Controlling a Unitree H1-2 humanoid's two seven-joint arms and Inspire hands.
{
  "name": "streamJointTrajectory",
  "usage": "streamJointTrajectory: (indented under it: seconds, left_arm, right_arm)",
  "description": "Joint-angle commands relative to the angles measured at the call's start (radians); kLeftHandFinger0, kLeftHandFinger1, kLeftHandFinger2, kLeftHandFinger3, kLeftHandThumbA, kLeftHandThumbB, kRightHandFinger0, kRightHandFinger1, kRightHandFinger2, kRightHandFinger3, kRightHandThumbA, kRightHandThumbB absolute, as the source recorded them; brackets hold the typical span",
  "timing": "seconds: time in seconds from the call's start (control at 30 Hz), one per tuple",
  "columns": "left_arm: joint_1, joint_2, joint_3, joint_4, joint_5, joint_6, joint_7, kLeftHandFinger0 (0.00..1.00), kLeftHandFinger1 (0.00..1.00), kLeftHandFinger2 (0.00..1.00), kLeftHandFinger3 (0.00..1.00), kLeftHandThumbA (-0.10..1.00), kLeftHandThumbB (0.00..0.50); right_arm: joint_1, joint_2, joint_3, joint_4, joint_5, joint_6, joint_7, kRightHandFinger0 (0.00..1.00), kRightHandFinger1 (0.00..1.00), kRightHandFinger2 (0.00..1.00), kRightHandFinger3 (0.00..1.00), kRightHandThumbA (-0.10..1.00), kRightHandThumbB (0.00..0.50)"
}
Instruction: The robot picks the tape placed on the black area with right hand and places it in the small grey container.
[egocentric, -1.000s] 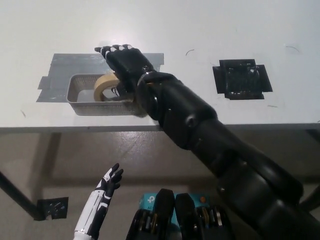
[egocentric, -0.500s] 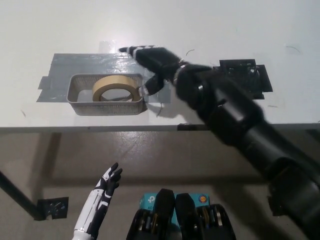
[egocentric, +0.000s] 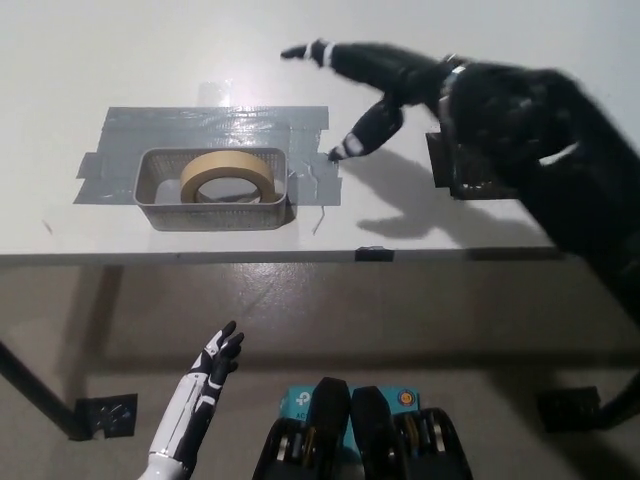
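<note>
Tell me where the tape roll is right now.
In the head view, the tape roll lies inside the small grey container on the grey taped patch at the table's left, well left of the open right robot hand.

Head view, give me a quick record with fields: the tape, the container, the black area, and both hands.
tape: lying flat inside the container
container: small grey mesh tray on a grey taped patch, near the table's front edge
black area: partly hidden under the right arm, nothing seen on it
right hand: open, above the table, right of the container, holding nothing
left hand: open, low, below the table edge
</note>
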Motion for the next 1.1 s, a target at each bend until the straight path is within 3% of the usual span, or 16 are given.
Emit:
streamJointTrajectory:
  seconds: [0.0, 0.07, 0.17, 0.23, 0.4, 0.53, 0.57, 0.63, 0.7, 0.8, 0.97, 1.07]
  left_arm:
    - [-0.026, 0.019, 0.024, -0.025, -0.012, -0.014, -0.002, 1.00, 1.00, 1.00, 1.00, 1.00, 0.120]
    - [-0.025, 0.018, 0.027, -0.025, -0.014, -0.012, -0.001, 1.00, 1.00, 1.00, 1.00, 1.00, 0.128]
    - [-0.031, 0.017, 0.034, -0.021, -0.025, -0.009, -0.003, 1.00, 1.00, 1.00, 1.00, 1.00, 0.116]
    - [-0.032, 0.019, 0.040, -0.018, -0.025, -0.012, 0.001, 1.00, 1.00, 1.00, 1.00, 1.00, 0.114]
    - [-0.026, 0.019, 0.056, -0.012, -0.038, -0.011, 0.005, 1.00, 1.00, 1.00, 1.00, 1.00, 0.114]
    - [-0.019, 0.014, 0.061, 0.000, -0.044, -0.026, 0.005, 1.00, 1.00, 1.00, 1.00, 1.00, 0.101]
    - [-0.017, 0.015, 0.064, 0.004, -0.048, -0.031, 0.004, 1.00, 1.00, 1.00, 1.00, 1.00, 0.100]
    - [-0.016, 0.017, 0.069, 0.011, -0.054, -0.036, 0.000, 1.00, 1.00, 1.00, 1.00, 1.00, 0.110]
    - [-0.011, 0.013, 0.075, 0.008, -0.059, -0.030, -0.001, 1.00, 1.00, 1.00, 1.00, 1.00, 0.116]
    - [-0.011, 0.011, 0.079, 0.009, -0.060, -0.028, -0.005, 1.00, 1.00, 1.00, 1.00, 1.00, 0.117]
    - [-0.013, 0.011, 0.091, 0.021, -0.072, -0.033, -0.008, 1.00, 1.00, 1.00, 1.00, 1.00, 0.106]
    - [-0.010, 0.015, 0.093, 0.026, -0.074, -0.035, -0.008, 1.00, 1.00, 1.00, 1.00, 0.99, 0.105]
  right_arm:
    - [0.116, -0.218, -0.293, -0.621, 0.421, 0.225, 0.166, 1.00, 1.00, 1.00, 1.00, 1.00, 0.439]
    - [0.249, -0.238, -0.350, -0.743, 0.455, 0.225, 0.097, 1.00, 1.00, 1.00, 1.00, 1.00, 0.462]
    - [0.480, -0.222, -0.449, -0.911, 0.491, 0.225, 0.009, 1.00, 1.00, 1.00, 1.00, 1.00, 0.347]
    - [0.595, -0.200, -0.487, -0.953, 0.501, 0.225, -0.022, 1.00, 1.00, 1.00, 1.00, 1.00, 0.354]
    - [0.912, -0.082, -0.571, -0.949, 0.510, 0.091, -0.131, 1.00, 1.00, 1.00, 1.00, 1.00, 0.324]
    - [1.050, 0.028, -0.598, -0.884, 0.522, -0.020, -0.179, 1.00, 1.00, 1.00, 1.00, 1.00, 0.257]
    - [1.063, 0.048, -0.599, -0.870, 0.520, -0.034, -0.180, 1.00, 1.00, 1.00, 1.00, 1.00, 0.251]
    - [1.094, 0.102, -0.598, -0.796, 0.509, -0.102, -0.192, 1.00, 1.00, 1.00, 1.00, 1.00, 0.184]
    - [1.120, 0.160, -0.611, -0.729, 0.516, -0.140, -0.199, 1.00, 1.00, 1.00, 1.00, 1.00, 0.163]
    - [1.132, 0.258, -0.634, -0.616, 0.543, -0.150, -0.218, 1.00, 1.00, 1.00, 1.00, 0.98, 0.199]
    - [1.132, 0.318, -0.592, -0.437, 0.451, -0.296, -0.223, 1.00, 1.00, 1.00, 1.00, 1.00, 0.122]
    - [1.126, 0.331, -0.583, -0.376, 0.422, -0.321, -0.245, 1.00, 1.00, 1.00, 1.00, 1.00, 0.120]
